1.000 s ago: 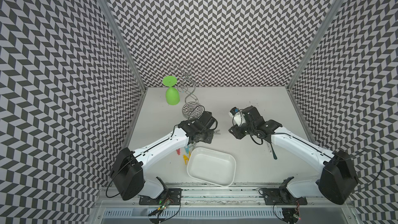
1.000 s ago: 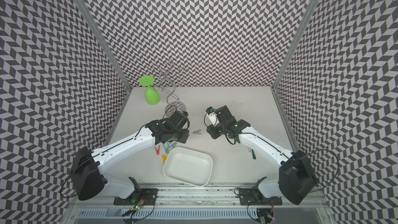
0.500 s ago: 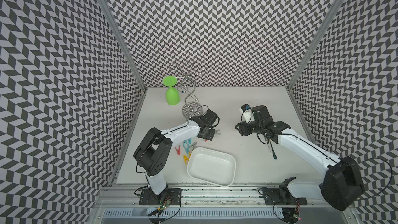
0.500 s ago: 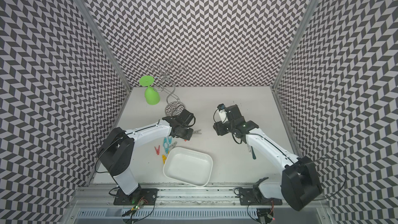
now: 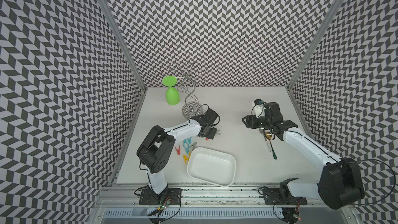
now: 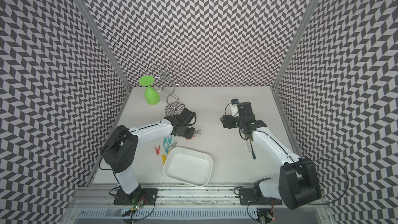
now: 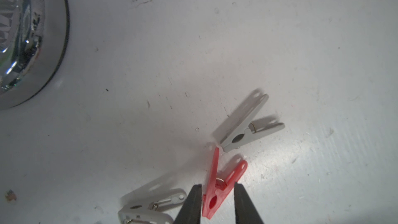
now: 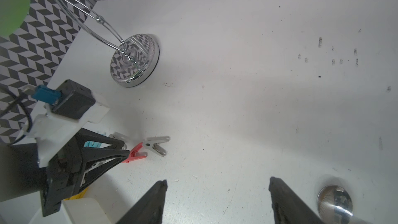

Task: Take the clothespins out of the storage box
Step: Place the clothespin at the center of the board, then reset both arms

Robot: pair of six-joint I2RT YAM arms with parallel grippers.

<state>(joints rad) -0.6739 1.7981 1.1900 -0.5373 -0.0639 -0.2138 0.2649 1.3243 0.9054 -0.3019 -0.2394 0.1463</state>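
Note:
The white storage box [image 5: 211, 167] [image 6: 187, 165] stands empty near the front edge. Left of it lie red [image 5: 177, 150], light blue [image 5: 187, 145] and yellow [image 5: 185, 158] clothespins. My left gripper [image 5: 212, 134] [image 7: 217, 187] is low over the table, jaws apart around a red clothespin [image 7: 219, 188] [image 8: 135, 154] that lies on the table. A grey clothespin [image 7: 247, 130] [image 5: 218, 132] lies just past it, and another grey one [image 7: 150, 205] beside the fingers. My right gripper [image 5: 247, 121] [image 8: 217, 182] is open, with only bare table between its fingers.
A chrome wire stand with a round base [image 5: 192, 109] [image 8: 134, 60] stands just behind my left gripper, and a green glass [image 5: 172, 95] hangs upside down from it. A spoon with a green handle [image 5: 270, 145] lies under my right arm.
My left jaws have opened and let go of the red clothespin, which now rests on the table. My right gripper has drawn back to the right and opened wider.

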